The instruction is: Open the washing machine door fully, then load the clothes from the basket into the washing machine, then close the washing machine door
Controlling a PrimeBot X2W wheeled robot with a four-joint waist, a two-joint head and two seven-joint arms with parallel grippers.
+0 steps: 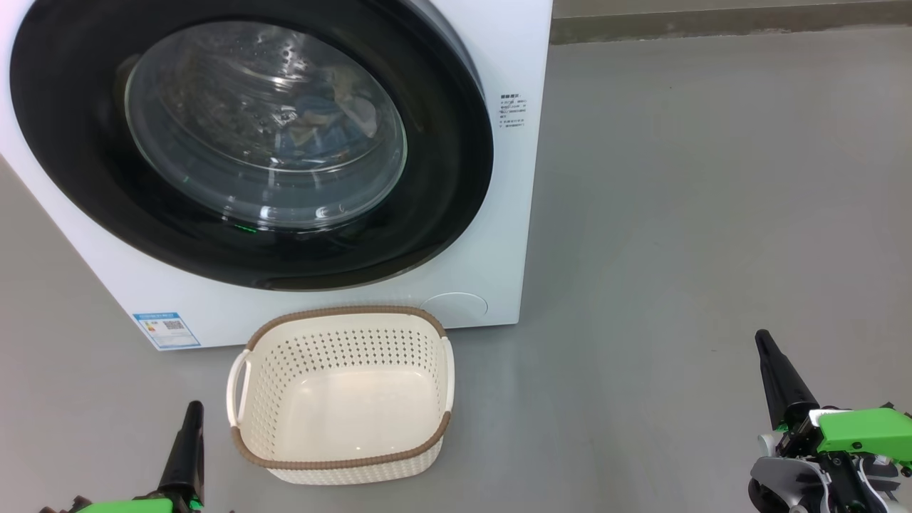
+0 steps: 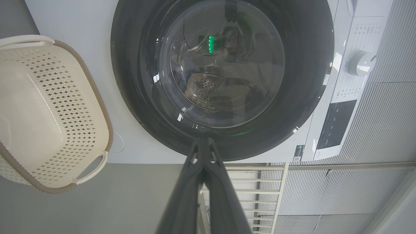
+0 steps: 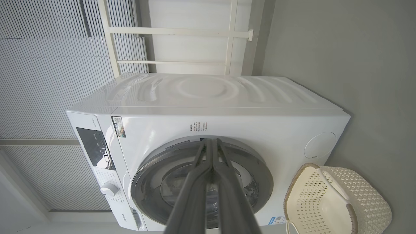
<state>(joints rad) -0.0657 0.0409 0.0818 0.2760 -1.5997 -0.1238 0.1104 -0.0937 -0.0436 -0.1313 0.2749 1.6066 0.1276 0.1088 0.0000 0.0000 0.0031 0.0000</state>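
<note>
Door shut, basket empty — the job looks done.
The big round shiny black door (image 1: 249, 142) sits flat on the white washing machine (image 1: 520, 214), blue clothes (image 1: 320, 117) behind its glass. The small cream plastic basket with a brown rim (image 1: 349, 311) stands just in front. The left end effector (image 1: 193, 410) and right end effector (image 1: 762, 338) are pinched together, holding nothing — I think it best to check the door for gaps and hold both arms back.
</note>
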